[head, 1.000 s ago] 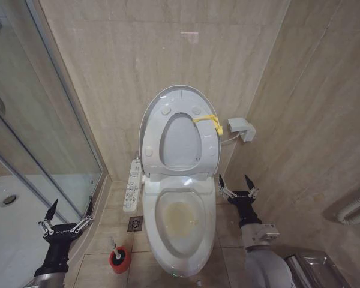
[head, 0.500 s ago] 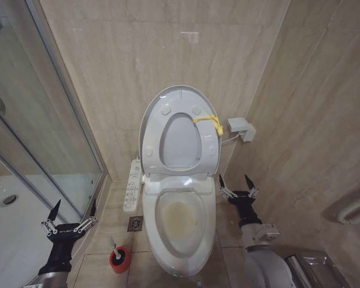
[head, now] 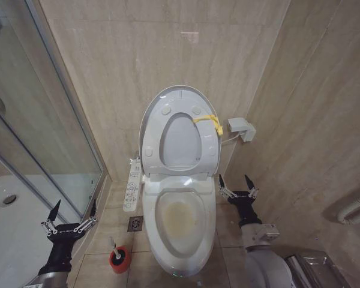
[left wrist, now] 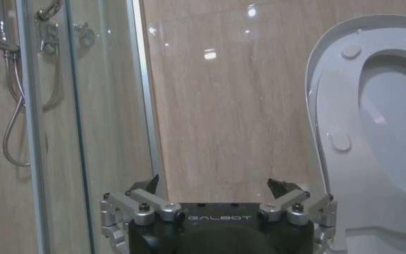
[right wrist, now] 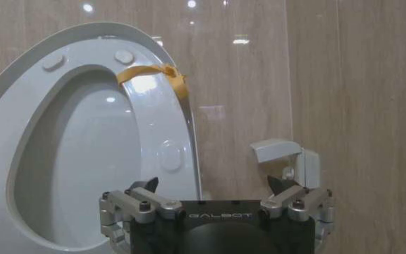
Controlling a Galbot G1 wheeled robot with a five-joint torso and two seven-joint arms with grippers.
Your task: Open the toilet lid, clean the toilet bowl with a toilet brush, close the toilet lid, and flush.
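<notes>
With the toilet lid [head: 179, 96] already upright against the wall and the stained toilet bowl [head: 181, 217] exposed, the brush-fetching step is in hand: the left gripper [head: 69, 222], spread and empty, must descend onto the toilet brush [head: 115, 249] in its red holder [head: 119, 259] on the floor, while the right gripper [head: 236, 187] waits released beside the bowl.

Your left gripper [head: 70, 213] and right gripper [head: 235, 182] match: black bodies lettered GALBOT in pale capitals, silver linkages with round screws, dark pointed fingers [left wrist: 283, 187]. The right forearm ends in a grey sleeve (possibly with a silver bracket above it).
</notes>
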